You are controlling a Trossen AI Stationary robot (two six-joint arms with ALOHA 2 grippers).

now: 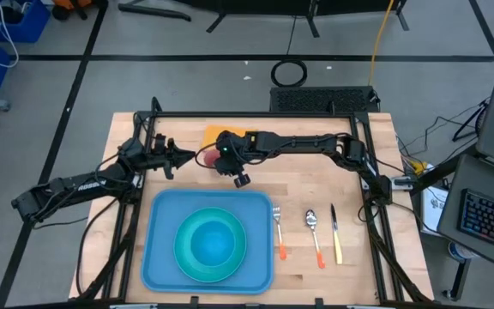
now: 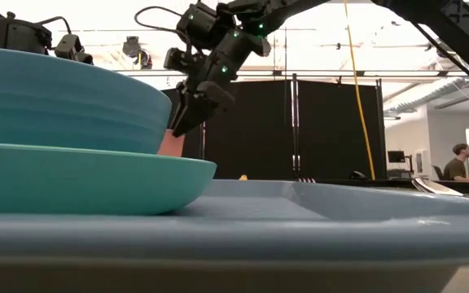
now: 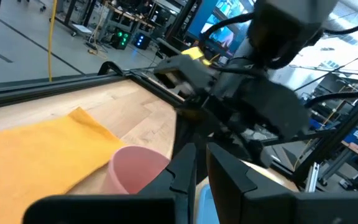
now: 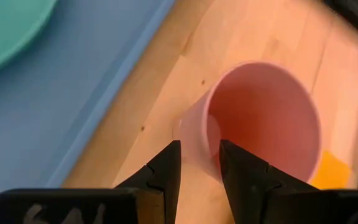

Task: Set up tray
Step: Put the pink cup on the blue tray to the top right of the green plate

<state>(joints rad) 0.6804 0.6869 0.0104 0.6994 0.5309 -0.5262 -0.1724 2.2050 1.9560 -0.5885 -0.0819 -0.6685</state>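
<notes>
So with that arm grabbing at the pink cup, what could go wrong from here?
The right gripper straddles only the pink cup's thin wall near the rim, so the cup could slip or tip when lifted. The cup stands close to the tray's raised rim, so a low carry might catch on it. The left gripper waits just beside the cup, so the two arms could bump.
</notes>
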